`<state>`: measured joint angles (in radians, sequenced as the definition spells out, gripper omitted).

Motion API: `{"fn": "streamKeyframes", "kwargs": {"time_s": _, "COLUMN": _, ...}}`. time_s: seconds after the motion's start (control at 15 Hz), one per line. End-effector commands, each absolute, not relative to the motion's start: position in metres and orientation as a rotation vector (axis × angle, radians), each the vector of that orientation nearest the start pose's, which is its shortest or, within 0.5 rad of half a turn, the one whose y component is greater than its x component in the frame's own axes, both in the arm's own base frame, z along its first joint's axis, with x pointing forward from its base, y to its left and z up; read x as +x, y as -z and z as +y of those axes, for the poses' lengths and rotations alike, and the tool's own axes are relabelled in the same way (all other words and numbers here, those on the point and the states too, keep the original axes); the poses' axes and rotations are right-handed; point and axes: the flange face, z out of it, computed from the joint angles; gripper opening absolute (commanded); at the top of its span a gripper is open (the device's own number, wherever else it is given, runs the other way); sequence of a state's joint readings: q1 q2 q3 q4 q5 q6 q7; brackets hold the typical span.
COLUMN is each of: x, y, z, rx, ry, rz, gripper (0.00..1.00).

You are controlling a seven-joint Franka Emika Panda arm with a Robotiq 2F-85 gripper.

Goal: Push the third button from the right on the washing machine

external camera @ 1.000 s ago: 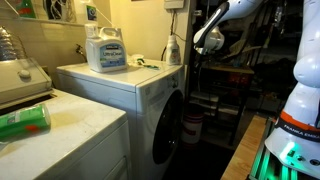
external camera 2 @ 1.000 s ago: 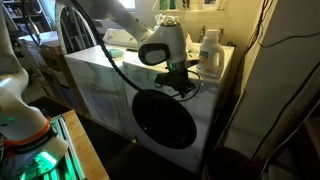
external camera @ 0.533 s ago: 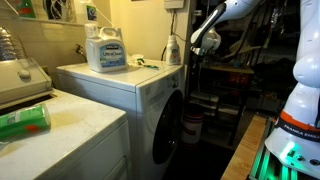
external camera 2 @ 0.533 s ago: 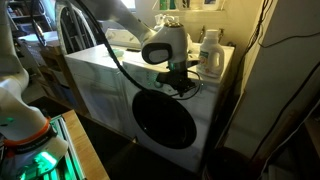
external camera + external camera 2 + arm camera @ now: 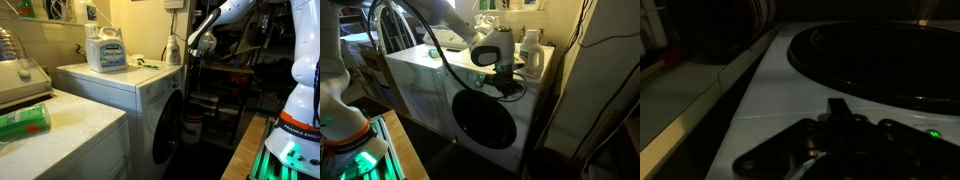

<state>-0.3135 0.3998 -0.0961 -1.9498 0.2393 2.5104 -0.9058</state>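
Note:
The white front-loading washing machine (image 5: 140, 95) with its round dark porthole door (image 5: 167, 125) shows in both exterior views; the machine (image 5: 425, 90) and door (image 5: 488, 118) face the camera here. My gripper (image 5: 194, 47) is at the top front edge of the machine, above the door (image 5: 505, 82). Its fingers look closed together and hold nothing. The buttons are too small and dark to make out. The wrist view is dark: the white face (image 5: 760, 100), the door (image 5: 880, 60) and my gripper (image 5: 839, 104) at the bottom.
A detergent jug (image 5: 105, 48) stands on the machine's top, with a bottle at its far corner (image 5: 529, 52). A green can (image 5: 24, 122) lies on the flat-topped white appliance (image 5: 80, 140). Dark shelving (image 5: 225, 90) stands behind the arm.
My gripper has moved only a little. Nothing else has moved.

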Motion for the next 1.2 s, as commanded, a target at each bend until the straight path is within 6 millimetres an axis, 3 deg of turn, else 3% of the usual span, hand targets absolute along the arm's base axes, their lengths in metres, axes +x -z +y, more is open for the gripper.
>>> {"fn": "streamKeyframes", "kwargs": {"time_s": 0.0, "x": 0.596, "y": -0.278, "z": -0.263, "rx": -3.063, "ry": 0.348, "rz": -0.502, "gripper": 0.02}}
{"fn": "streamKeyframes", "kwargs": {"time_s": 1.13, "x": 0.631, "y": -0.262, "z": -0.255, "rx": -2.971, "ry": 0.503, "rz": -0.609, "gripper": 0.01}}
